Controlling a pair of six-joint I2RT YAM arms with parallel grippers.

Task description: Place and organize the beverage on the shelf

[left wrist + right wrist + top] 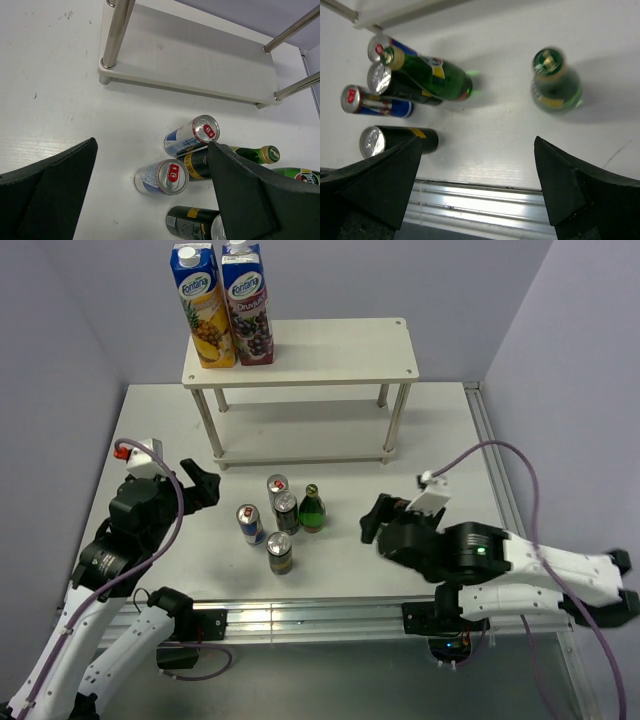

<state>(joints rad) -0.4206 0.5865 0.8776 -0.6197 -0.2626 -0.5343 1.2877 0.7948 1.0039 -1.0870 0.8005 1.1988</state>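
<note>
The white two-tier shelf [330, 355] stands at the back; two juice cartons [205, 305] [248, 302] stand on the left end of its top board. Several cans [280, 552] [250, 525] and a green bottle [312, 508] stand grouped on the table in front of it. My left gripper [205, 485] is open and empty, left of the group; its wrist view shows a blue-silver can [161, 177] between its spread fingers. My right gripper [372, 518] is open and empty, right of the group. A second green bottle [555, 82] stands apart in the right wrist view.
The shelf's lower board [200, 65] and thin metal legs [117, 30] show in the left wrist view. An aluminium rail [300, 618] runs along the table's near edge. Pale purple walls close in the back and both sides.
</note>
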